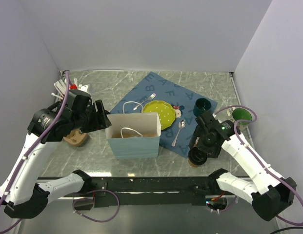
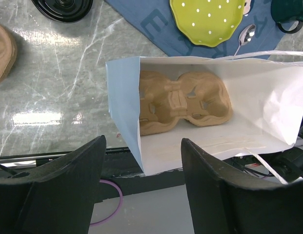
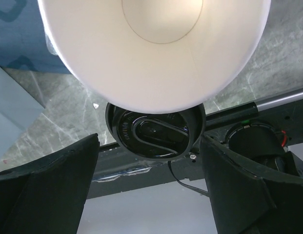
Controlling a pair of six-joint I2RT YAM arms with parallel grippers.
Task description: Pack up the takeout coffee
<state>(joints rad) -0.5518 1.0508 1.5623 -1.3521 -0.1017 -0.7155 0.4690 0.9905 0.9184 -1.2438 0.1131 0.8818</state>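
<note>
Takeout coffee (image 3: 156,127) spotted upright, just past right gripper (image 3: 149,141) tips. Jaws spread, nothing gripped. Left gripper (image 2: 142,141) also spread, held over bag (image 2: 268,102), farther off.

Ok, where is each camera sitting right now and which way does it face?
Top: fixed above and behind the arms, looking down and forward over the table; left arm and right arm show.
Left wrist: above the bag, looking down into it at the carrier; left claw open at the bottom edge.
Right wrist: close above the coffee and an open cup, facing down; right claw open.
Shared: top and left wrist both show bag and plate; top and right wrist both show the coffee.
</note>
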